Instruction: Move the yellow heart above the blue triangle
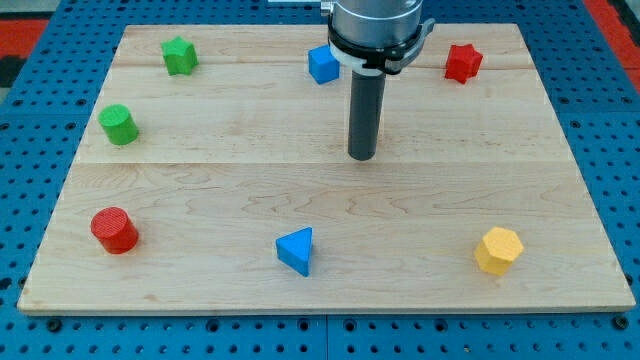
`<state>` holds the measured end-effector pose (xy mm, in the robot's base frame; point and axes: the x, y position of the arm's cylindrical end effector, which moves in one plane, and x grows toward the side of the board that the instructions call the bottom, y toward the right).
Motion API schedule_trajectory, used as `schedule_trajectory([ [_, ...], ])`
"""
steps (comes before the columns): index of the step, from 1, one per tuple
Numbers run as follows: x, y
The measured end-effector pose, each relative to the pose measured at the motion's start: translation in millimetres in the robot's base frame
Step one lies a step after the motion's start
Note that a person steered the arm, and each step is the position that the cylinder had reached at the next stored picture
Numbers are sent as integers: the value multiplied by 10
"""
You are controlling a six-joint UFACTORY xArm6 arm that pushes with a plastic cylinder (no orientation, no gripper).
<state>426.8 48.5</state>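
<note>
The blue triangle [296,250] lies near the view's bottom, a little left of centre. No yellow heart shows. The only yellow block in view is a hexagon [498,250] at the bottom right, level with the triangle and far to its right. My tip [362,157] rests on the board near the centre, well above the triangle and a little to its right, touching no visible block. The rod and the arm's head hide a strip of board behind them.
A blue block [323,64] sits just left of the rod near the top edge. A red star [462,62] is at the top right. A green star [179,55] and a green cylinder [118,124] are at the left, and a red cylinder [115,230] is at the bottom left.
</note>
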Motion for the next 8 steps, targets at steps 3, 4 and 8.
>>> schedule_trajectory([
  [3,-211,177],
  [4,-309,7],
  [8,-449,-256],
])
